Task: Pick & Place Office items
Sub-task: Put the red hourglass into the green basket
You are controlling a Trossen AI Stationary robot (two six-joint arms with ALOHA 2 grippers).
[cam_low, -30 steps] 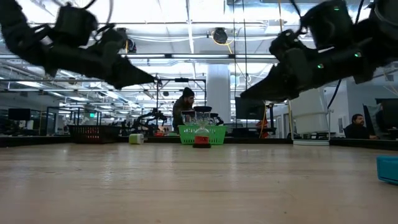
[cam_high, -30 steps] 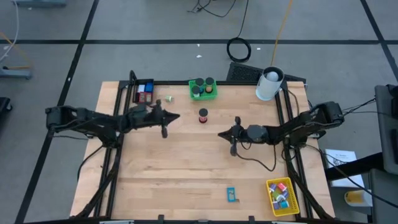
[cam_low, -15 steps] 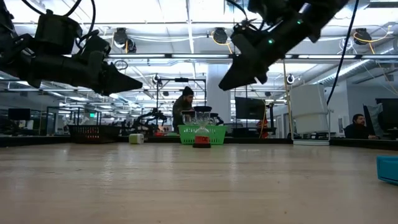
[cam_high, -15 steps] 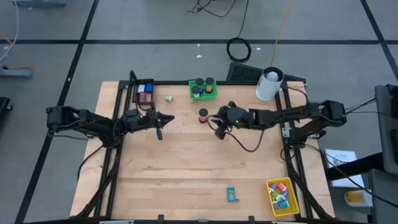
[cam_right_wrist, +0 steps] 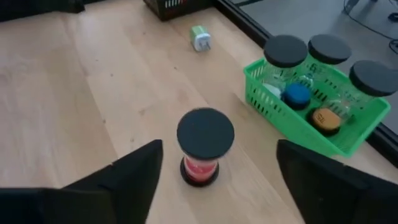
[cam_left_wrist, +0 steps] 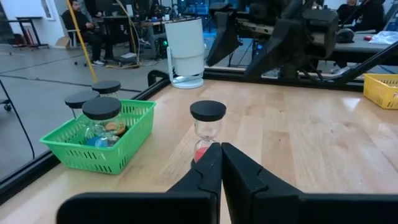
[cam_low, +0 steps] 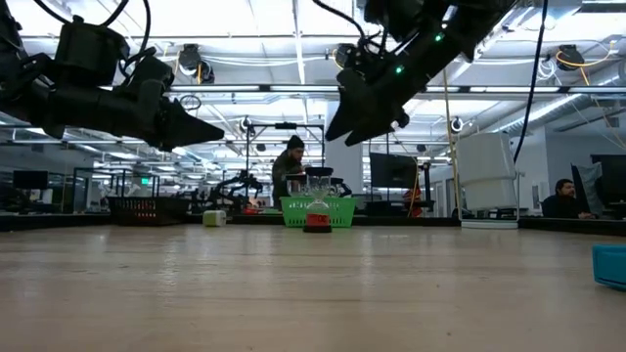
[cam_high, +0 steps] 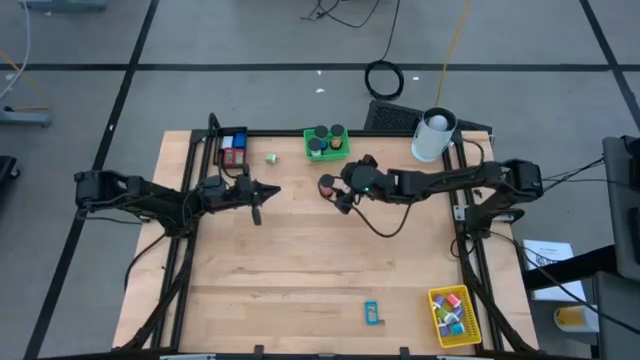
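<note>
A small clear jar with a black lid and red contents (cam_high: 326,186) stands upright on the wooden table, also seen in the right wrist view (cam_right_wrist: 205,146). My right gripper (cam_high: 338,192) (cam_right_wrist: 219,152) hovers open above and just right of the jar, tilted down toward it, without touching it. My left gripper (cam_high: 265,193) (cam_left_wrist: 221,152) is shut and level above the table's far left, pointing at the jar (cam_left_wrist: 207,127). A green basket (cam_high: 326,143) holds three black-lidded jars. A small green item (cam_high: 271,158) lies on the table near it.
A black bin (cam_high: 232,148) with blue and red blocks sits at the far left. A white cylinder (cam_high: 433,135) stands at the far right, and a yellow bin (cam_high: 452,313) with small items at the near right. A cyan item (cam_high: 372,313) lies near the front edge.
My right gripper has risen and swung from the table's middle toward the far left, ending over the red jar, tipped downward, and it has opened. My left gripper has drawn back a little toward the left edge and sunk slightly. The jar has stayed in place.
</note>
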